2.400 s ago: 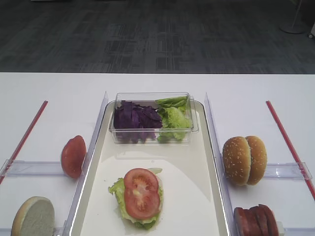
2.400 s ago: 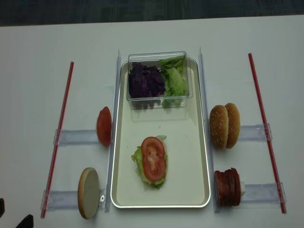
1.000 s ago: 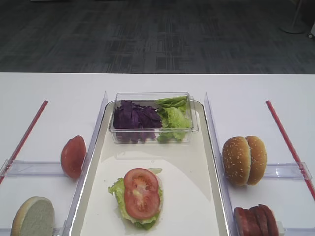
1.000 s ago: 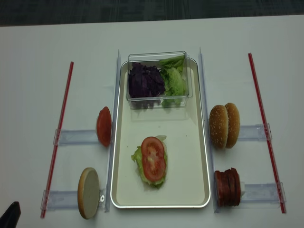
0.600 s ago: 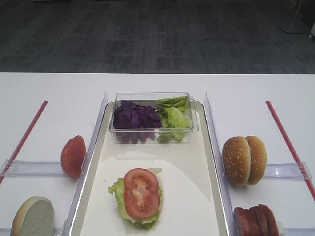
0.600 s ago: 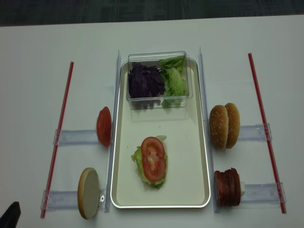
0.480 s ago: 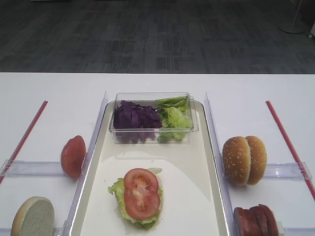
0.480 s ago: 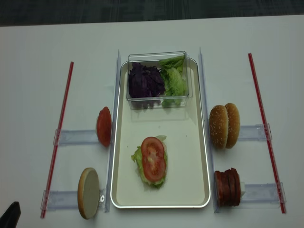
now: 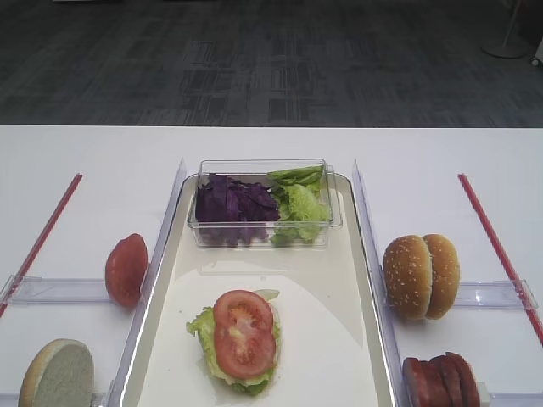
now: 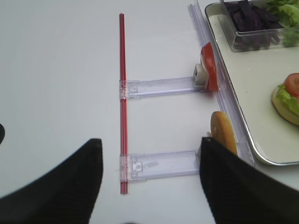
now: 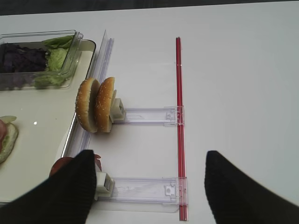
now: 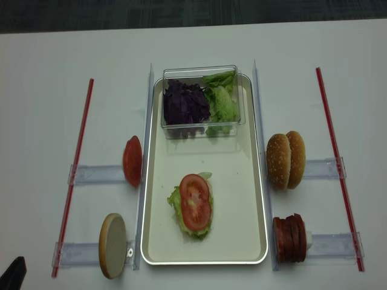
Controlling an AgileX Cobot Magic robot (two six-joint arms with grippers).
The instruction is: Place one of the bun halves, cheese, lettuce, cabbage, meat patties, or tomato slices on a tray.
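Observation:
A tomato slice lies on lettuce near the front of the cream tray. At the tray's back, a clear box holds purple cabbage and more lettuce. Right of the tray, two bun halves stand on edge, with meat patties in front of them. Another bun half stands at the left. Cheese is out of view. My left gripper hangs open over the left table. My right gripper hangs open over the right table. Neither holds anything.
A dull-red tomato end piece stands on a clear rail holder left of the tray. Red strips run along both sides. Clear upright dividers flank the tray.
The dark tip of my left gripper shifted slightly at the bottom-left corner of the realsense view, then stayed still for the last second. No food has moved.

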